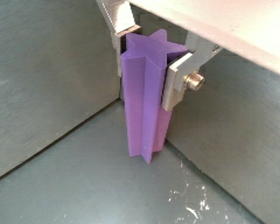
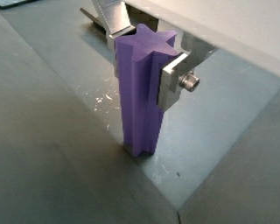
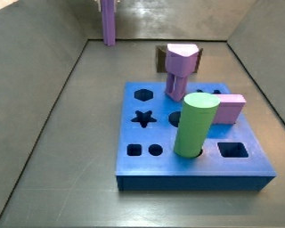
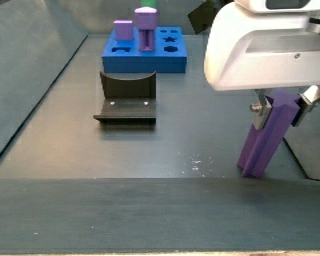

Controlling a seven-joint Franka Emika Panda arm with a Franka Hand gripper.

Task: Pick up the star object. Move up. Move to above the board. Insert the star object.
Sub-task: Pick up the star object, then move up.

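Far left in a side view: the fixture (image 4: 127,98), dark, on the floor, with the board (image 4: 147,55) just behind it, well apart from the work. On the board (image 3: 192,142), seated already: a lilac-pink peg (image 3: 180,67), a green cylinder (image 3: 198,125), a short pink block (image 3: 231,109). Star-shaped hole (image 3: 142,118) open and waiting. Further right, the star object (image 4: 266,140) upright, lower end looking to touch the floor or sit barely off it; cannot tell which. The gripper (image 4: 284,100) clamped on its upper part, silver fingers (image 2: 175,79) pressed against opposite sides just below the star-shaped top, as both wrist views show (image 1: 143,79). Judged from this: grasp made, pick-up at its very start. Left to do: lifting clear, carrying across to above the board, lining up the ridges, inserting.
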